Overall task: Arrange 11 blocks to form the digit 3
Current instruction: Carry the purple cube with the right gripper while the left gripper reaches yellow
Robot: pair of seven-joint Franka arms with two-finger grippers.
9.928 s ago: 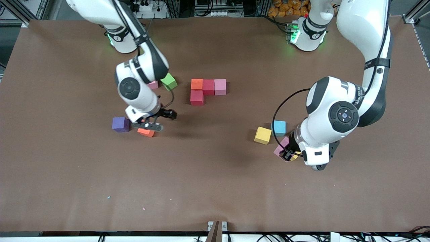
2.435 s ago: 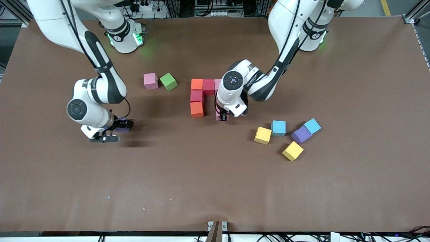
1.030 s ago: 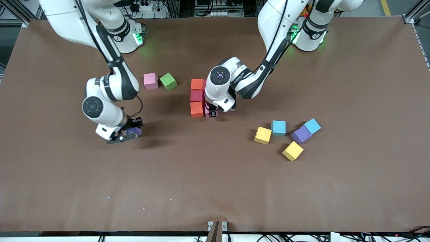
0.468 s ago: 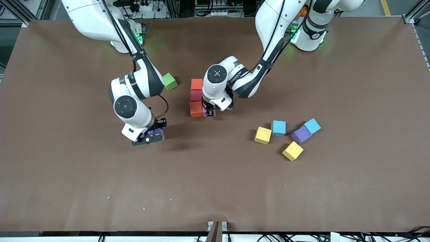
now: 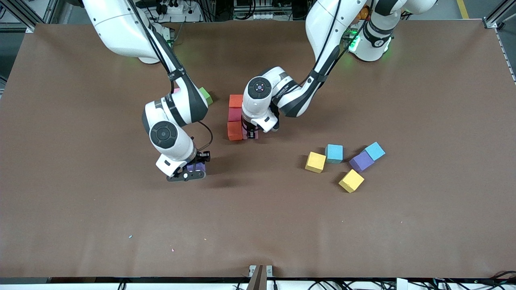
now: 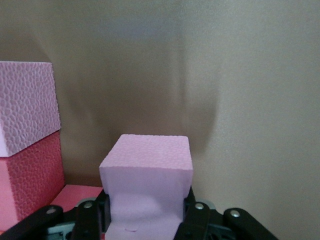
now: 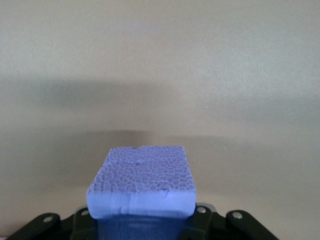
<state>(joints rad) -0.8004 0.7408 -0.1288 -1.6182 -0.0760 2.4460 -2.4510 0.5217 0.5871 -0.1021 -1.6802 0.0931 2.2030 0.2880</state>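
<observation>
The left end effector (image 5: 250,134) is clamped on a pink block (image 6: 147,175), pressing it beside the orange block (image 5: 235,131) at 3 o'clock to begin the digit's middle bar. The right end effector (image 5: 192,170) grips a purple block (image 7: 142,182) above the bench (image 5: 258,225), apparently carrying it toward the figure.

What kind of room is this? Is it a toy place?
Probably a robot lab, not a toy shop. Two white robot arms stand at a brown table with foam blocks on it, like a yellow block. Metal framing and cables line the table's edge by the arms' bases.
</observation>
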